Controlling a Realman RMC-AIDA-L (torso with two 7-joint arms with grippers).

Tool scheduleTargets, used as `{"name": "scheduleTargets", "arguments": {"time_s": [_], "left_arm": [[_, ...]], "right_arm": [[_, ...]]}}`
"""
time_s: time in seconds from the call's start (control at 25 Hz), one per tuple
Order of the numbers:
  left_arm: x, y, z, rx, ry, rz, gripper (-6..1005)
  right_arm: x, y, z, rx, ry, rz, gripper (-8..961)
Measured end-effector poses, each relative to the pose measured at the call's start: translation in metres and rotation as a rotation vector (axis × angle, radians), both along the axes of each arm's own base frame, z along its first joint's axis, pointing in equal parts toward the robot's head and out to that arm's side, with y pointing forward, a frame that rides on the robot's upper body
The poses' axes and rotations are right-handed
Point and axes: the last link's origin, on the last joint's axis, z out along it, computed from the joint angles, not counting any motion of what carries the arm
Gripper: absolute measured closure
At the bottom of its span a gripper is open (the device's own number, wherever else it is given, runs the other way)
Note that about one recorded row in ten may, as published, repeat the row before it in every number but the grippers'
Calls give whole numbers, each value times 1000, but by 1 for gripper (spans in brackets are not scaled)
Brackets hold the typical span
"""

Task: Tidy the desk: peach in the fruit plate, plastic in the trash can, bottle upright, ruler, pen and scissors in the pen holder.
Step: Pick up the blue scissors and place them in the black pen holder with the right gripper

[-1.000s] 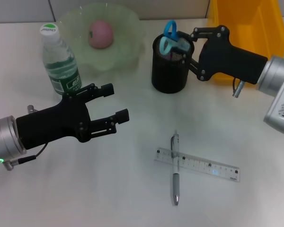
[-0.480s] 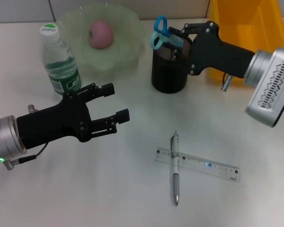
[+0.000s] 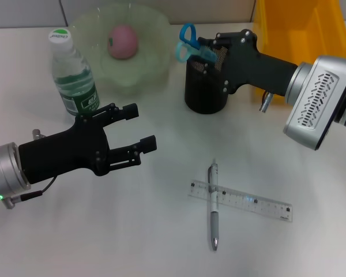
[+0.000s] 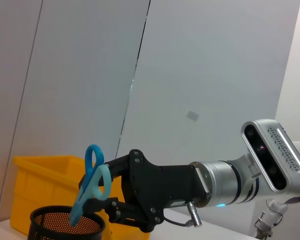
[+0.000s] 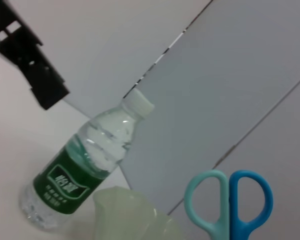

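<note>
Pen (image 3: 213, 205) lying across ruler (image 3: 240, 200), near table (image 3: 104, 231) edge. Left hand (image 3: 132, 131) hovering mid-table, fingers spread wide, holding nothing. Bottle (image 3: 72, 75) upright beside it. Right hand (image 3: 207, 55) at pen holder (image 3: 205, 89) rim, clamped on scissors (image 3: 190, 44), blue handles up and tilted. Peach (image 3: 123, 41) in fruit plate (image 3: 155, 29). Yellow bin (image 3: 300, 34) farthest right.

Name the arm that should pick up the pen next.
Probably the left: its open gripper holds nothing and hovers near the pen, while the right gripper is at the pen holder gripping the scissors.
</note>
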Motion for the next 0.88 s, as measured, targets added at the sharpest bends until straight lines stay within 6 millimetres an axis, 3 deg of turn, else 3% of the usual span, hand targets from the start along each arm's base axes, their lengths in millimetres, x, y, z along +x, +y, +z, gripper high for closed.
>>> {"name": "scheduleTargets", "arguments": {"time_s": [0.88], "left_arm": [[-1,-1,1,-1,9,-9,170]], "right_arm": [[1,6,0,-110,221,-255,722]]}}
